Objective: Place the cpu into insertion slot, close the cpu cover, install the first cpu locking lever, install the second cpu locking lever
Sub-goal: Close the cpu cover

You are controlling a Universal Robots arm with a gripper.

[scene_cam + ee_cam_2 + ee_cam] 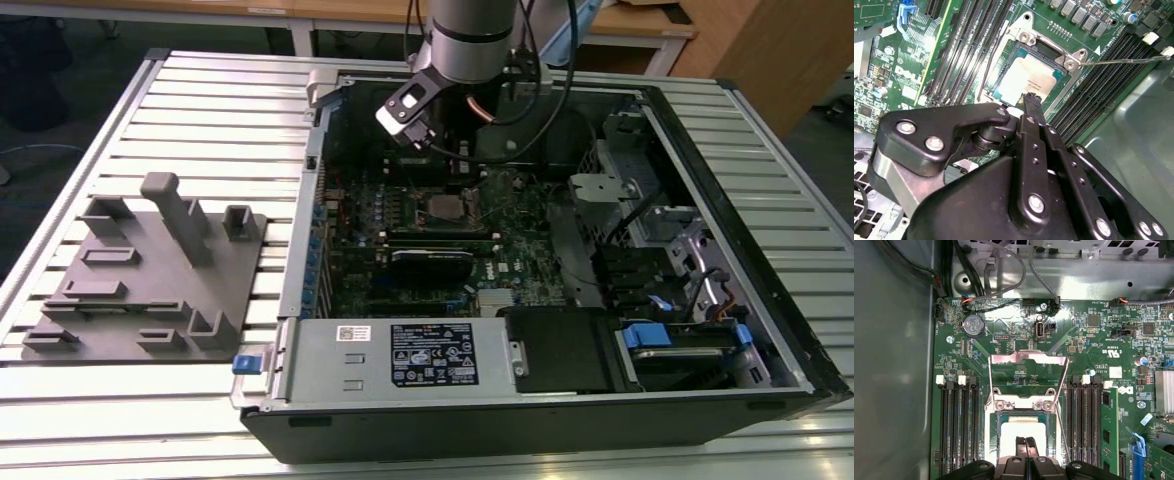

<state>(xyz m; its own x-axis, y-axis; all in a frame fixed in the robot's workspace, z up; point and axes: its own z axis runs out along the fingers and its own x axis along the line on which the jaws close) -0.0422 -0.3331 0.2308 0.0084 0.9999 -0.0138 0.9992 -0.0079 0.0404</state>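
Exterior view first: the open computer case [299,250] lies on the slatted table [200,110], and inside it sit the green motherboard [387,262], a boxy power supply [400,355] along the near edge and drive bays [667,250] toward the exterior view's right; the arm [467,45] drops into the case from the upper middle of the frame, above the insertion slot [445,208] at the board's centre; a grey fixture plate [134,290] rests on the table at the exterior view's left, well apart from the case. Over to the second wrist view: the black gripper [1031,99] hangs over the slot [1019,50], and there is the cpu [1024,80], pale and flat, lying inside the slot's frame with the fingertip above one edge; whether the tip touches the chip I cannot tell; a thin locking lever [1124,61] juts out sideways from the slot's corner. Now the first wrist view: the cpu [1021,432] sits in the slot [996,430] between two banks of long black memory slots [956,430]; the cpu cover [1029,360] stands swung open off its hinge, board showing through its cut-out; the fingers [1020,444] are pressed together side by side, nothing between them, poised over the chip.
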